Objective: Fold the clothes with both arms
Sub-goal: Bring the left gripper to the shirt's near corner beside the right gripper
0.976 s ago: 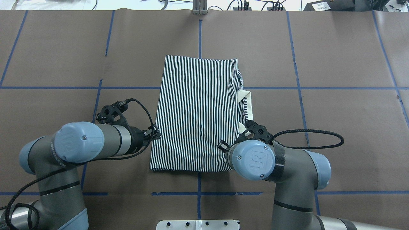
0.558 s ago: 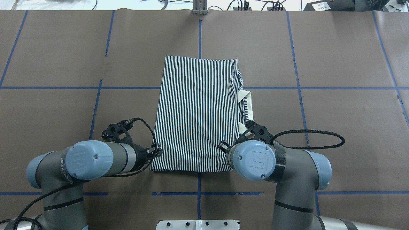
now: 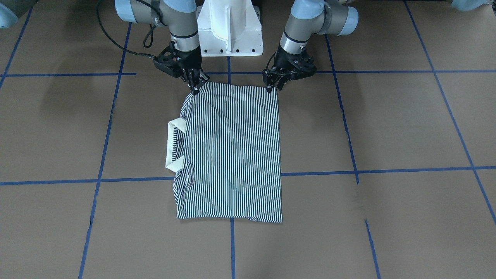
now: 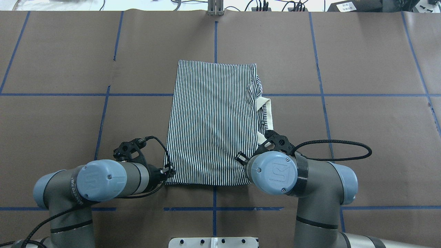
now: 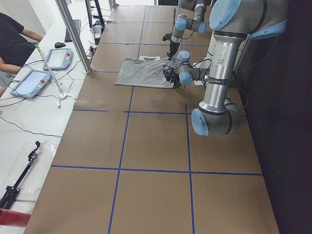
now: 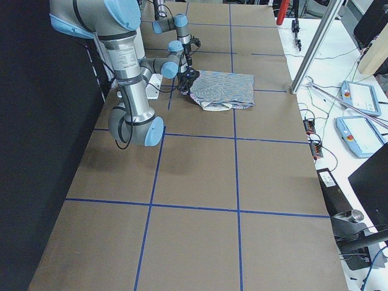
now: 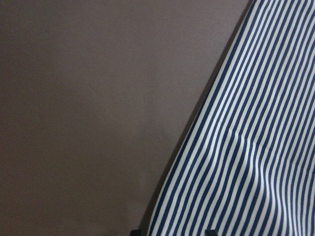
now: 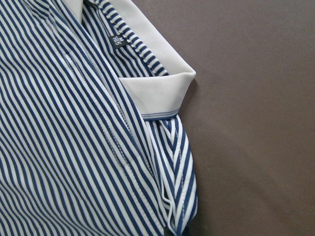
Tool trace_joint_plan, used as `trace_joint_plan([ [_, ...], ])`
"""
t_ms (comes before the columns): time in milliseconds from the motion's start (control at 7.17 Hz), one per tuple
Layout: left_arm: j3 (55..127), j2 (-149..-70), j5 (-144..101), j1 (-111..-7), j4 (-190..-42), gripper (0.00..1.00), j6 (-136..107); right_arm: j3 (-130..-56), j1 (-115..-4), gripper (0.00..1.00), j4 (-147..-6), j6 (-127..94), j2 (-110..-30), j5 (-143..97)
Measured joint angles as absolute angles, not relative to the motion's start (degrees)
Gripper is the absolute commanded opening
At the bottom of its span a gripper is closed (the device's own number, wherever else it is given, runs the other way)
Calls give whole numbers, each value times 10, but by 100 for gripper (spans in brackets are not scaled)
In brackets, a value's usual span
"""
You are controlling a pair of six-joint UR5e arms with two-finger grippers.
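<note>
The striped polo shirt (image 3: 232, 155) lies folded into a tall rectangle mid-table (image 4: 213, 120). Its cream collar (image 3: 170, 143) sticks out on my right side (image 4: 270, 117) and shows close in the right wrist view (image 8: 157, 93). My left gripper (image 3: 271, 87) is open at the near left corner (image 4: 169, 171), and its fingertips (image 7: 210, 232) straddle the shirt's edge (image 7: 246, 147). My right gripper (image 3: 195, 88) is shut on the near right corner, where the cloth creases upward. In the overhead view its wrist hides it.
The white pedestal base (image 3: 228, 27) stands just behind both grippers. Blue tape lines (image 4: 215, 208) divide the brown table cover. An operator (image 5: 14, 39) and tablets (image 5: 29, 83) are beyond the far edge.
My left arm has moved toward the robot along the shirt's left edge to its near corner. The right arm and the shirt have not moved.
</note>
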State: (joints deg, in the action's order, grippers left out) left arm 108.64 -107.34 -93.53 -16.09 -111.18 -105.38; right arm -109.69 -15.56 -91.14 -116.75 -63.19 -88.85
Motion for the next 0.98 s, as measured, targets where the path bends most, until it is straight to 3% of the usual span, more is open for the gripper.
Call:
trace_joint_plan([
  [279,1081,-1074,-936,-157,-1112,51,-1054,-1097,-156,0,-911,-1167,-632,-889],
  [418,1080,-1074,-936,-155,-1112,37,-1054,-1097,-156,0,-911,-1167,-632,-889],
  [558,1080,-1074,-936,-151,-1112,0,-1055,-1097,-156,0,-911,-1166,-632,-889],
  [976,1086,-1079,-937,-149,-1112,0,-1076,-1097,-156,0,-911,-1165,-633,-890],
])
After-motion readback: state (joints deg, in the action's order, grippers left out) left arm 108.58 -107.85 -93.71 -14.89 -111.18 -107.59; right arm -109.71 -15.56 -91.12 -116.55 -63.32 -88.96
